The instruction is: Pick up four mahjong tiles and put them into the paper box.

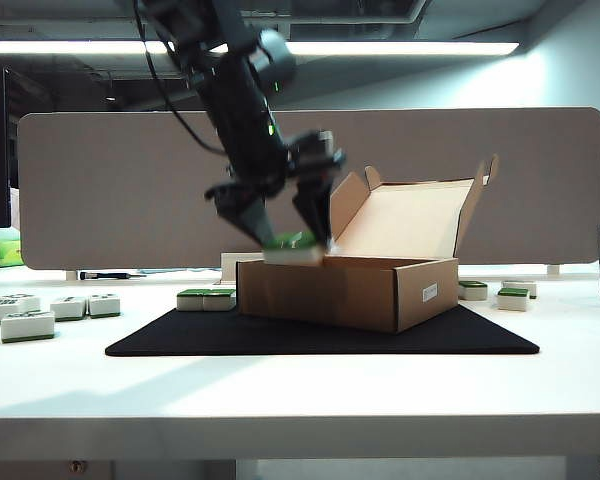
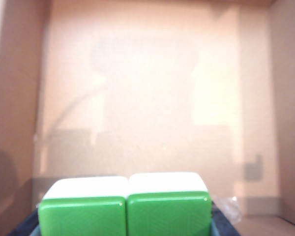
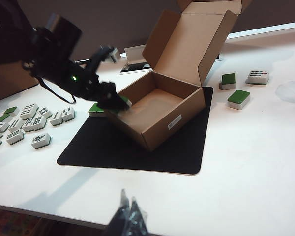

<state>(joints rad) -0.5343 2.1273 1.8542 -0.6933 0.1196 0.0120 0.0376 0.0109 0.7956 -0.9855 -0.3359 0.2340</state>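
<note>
left gripper (image 1: 292, 240) is clamped on two tiles (image 2: 125, 202) right at the box (image 1: 345, 290) rim, right gripper (image 3: 128, 216) sits well above the table, looks pinched shut

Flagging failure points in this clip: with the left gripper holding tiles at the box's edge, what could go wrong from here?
1. The left gripper holds two tiles side by side; pinched as a pair, one could slip out.
2. They hang right at the box's near wall, so a release now might drop one onto the black mat.
3. The fingers sit close to that rim and could nudge the box.

The right gripper hangs shut, away from the box.
</note>
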